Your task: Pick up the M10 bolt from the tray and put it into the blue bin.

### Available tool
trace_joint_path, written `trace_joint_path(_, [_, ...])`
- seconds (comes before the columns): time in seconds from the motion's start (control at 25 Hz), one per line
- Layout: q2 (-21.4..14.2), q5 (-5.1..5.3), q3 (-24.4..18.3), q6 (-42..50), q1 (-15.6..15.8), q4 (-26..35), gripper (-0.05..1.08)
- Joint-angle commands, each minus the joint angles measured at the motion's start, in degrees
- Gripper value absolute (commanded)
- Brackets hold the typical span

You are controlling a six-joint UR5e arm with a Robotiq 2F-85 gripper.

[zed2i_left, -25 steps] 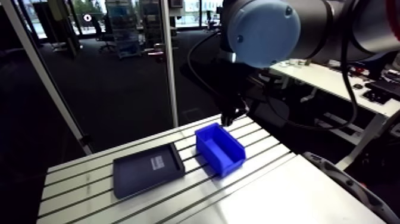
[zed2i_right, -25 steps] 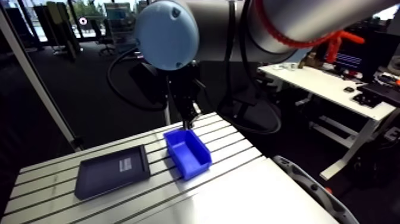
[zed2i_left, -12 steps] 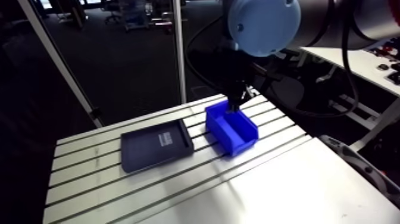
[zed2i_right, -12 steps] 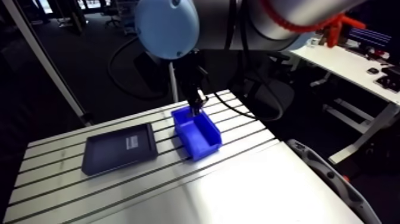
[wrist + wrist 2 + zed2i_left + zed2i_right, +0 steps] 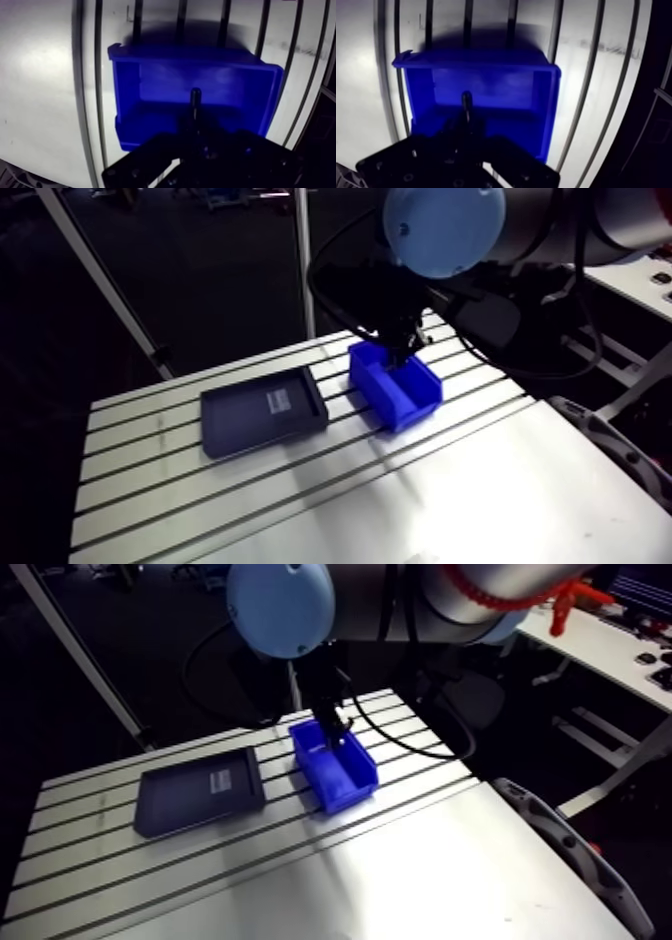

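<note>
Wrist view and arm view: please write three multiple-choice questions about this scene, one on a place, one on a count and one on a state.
1. Where does the tray lie, relative to the blue bin?
A) inside it
B) beside it on the table, apart from it
C) on top of it

2. How many bins stand on the table?
A) one
B) two
C) three

3. What is the state of the hand?
A) open and empty
B) shut on the bolt
C) shut on the tray's rim

Answers:
1 B: the arm view shows bare table between them.
2 A: only one blue bin shows.
3 B: the wrist view shows the bolt sticking out of the hand, over the bin.
</note>
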Motion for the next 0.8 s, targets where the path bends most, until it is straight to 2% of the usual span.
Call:
trace_joint_path(0.04, [1.71, -0.01, -0.14, 0.94, 0.01, -0.01, 1.05])
trace_joint_path(0.8, [4.17, -0.01, -0.58, 2.61, 0.01, -0.10, 1.03])
